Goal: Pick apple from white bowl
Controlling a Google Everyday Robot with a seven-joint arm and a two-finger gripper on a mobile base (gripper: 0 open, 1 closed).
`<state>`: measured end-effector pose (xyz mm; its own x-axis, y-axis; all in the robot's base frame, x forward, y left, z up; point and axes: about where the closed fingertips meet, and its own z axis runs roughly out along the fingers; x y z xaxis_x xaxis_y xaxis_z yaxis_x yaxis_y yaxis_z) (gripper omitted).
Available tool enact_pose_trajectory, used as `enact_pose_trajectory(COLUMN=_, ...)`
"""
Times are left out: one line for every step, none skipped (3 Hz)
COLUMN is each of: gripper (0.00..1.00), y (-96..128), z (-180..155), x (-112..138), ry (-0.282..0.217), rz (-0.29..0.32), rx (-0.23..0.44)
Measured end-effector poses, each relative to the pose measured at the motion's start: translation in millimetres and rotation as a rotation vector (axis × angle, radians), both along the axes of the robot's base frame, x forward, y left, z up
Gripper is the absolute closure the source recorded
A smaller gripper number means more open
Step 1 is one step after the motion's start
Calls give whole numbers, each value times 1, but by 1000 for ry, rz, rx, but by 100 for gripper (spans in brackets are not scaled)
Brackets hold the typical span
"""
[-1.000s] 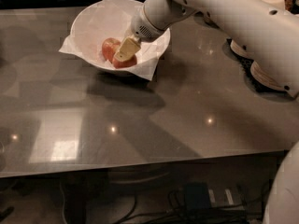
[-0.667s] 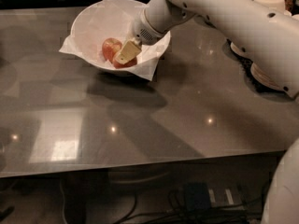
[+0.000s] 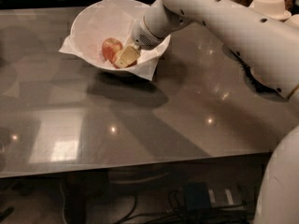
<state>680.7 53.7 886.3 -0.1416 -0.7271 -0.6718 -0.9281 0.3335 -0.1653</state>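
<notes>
The white bowl [image 3: 93,22], lined with crinkled white paper whose corners overhang the rim, stands at the back left of the grey table [image 3: 140,125]. Two small red apples lie inside it, near the front wall. My gripper [image 3: 125,57] reaches down into the bowl from the right. Its yellowish tip sits right against the front apple's right side, and the white arm [image 3: 219,22] stretches back to the upper right. The part of that apple behind the gripper is hidden.
Stacked beige paper bowls [image 3: 271,6] stand at the back right, behind the arm. The table's front edge runs across the lower part of the view, with cables [image 3: 196,199] on the floor below it. My white base [image 3: 280,185] is at the lower right.
</notes>
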Motion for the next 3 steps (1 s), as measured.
enact_pose_trajectory(gripper=39, y=4, z=-10, x=3, ry=17, rz=-1, rx=5)
enact_pose_trajectory(gripper=38, y=5, z=-17, x=3, ry=31, rz=-1, rx=5)
enact_pose_trajectory(gripper=37, y=5, z=-24, x=3, ry=46, rz=-2, rx=2)
